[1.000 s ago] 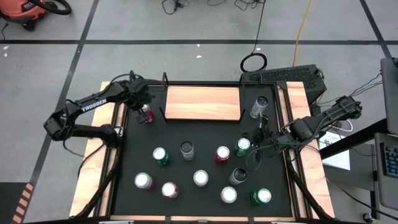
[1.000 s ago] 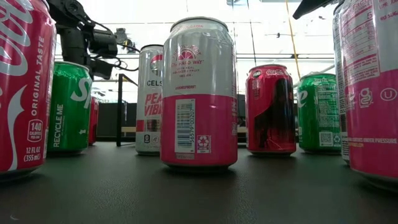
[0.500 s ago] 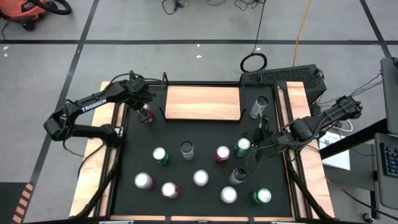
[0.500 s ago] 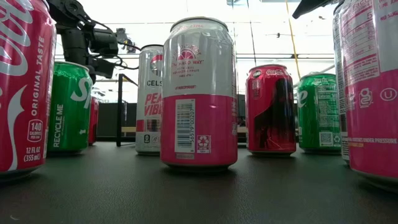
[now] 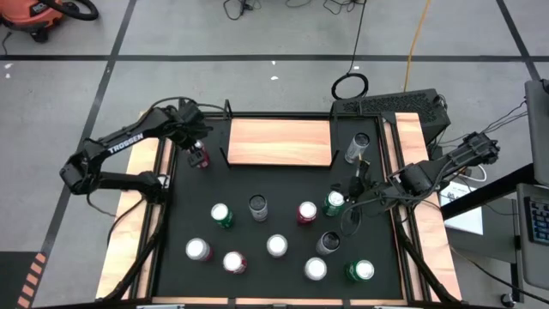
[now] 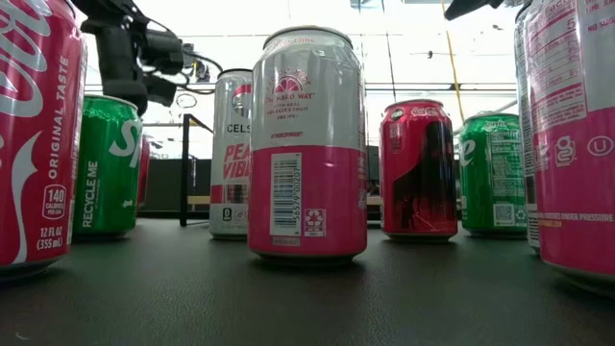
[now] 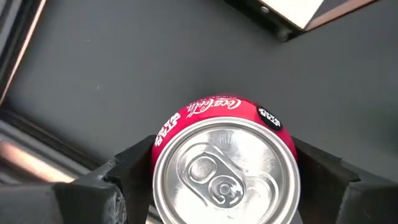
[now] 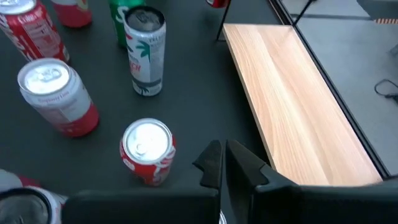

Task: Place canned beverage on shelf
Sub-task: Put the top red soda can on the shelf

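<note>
Left arm reaches across the table's left edge toward the far left part of the mat; left gripper (image 5: 198, 153) points down, fingers (image 7: 134, 163) pressed against both sides of a red can (image 7: 225, 167). Right arm waits at the right side, right gripper (image 8: 219, 163) high over the mat, fingers together

An orange vacuum (image 5: 34, 15) and a black cable loop (image 5: 350, 86) lie on the floor.
</note>
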Tool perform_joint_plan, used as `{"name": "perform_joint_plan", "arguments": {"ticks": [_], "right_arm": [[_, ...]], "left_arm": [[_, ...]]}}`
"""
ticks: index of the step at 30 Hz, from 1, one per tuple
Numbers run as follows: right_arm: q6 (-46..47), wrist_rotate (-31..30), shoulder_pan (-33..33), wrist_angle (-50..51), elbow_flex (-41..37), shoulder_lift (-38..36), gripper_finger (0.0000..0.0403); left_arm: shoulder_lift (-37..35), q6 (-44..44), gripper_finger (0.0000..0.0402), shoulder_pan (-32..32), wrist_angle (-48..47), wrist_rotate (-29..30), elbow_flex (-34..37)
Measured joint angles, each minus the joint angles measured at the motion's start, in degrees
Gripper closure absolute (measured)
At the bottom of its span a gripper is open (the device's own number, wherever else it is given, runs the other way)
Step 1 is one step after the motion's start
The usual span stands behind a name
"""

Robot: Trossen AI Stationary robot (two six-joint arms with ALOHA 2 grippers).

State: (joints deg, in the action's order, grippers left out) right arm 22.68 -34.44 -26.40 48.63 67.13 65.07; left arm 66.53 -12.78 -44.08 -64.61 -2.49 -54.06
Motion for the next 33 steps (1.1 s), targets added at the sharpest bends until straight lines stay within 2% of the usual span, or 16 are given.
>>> {"name": "perform_joint_plan", "arguments": {"ticks": [17, 33], "right_arm": [[-9.1, -0.4, 0.0, -20.2, 0.0, 11.7, 0.0403], [-12.9, 0.0, 0.1, -40.6, 0.0, 21.7, 0.0403]], "left_arm": [[-0.8, 7.6, 0.0117, 9.7, -13.4, 1.1, -20.0], [-0.8, 19.9, 0.0117, 22.5, -25.0, 0.9, -31.1]]}}
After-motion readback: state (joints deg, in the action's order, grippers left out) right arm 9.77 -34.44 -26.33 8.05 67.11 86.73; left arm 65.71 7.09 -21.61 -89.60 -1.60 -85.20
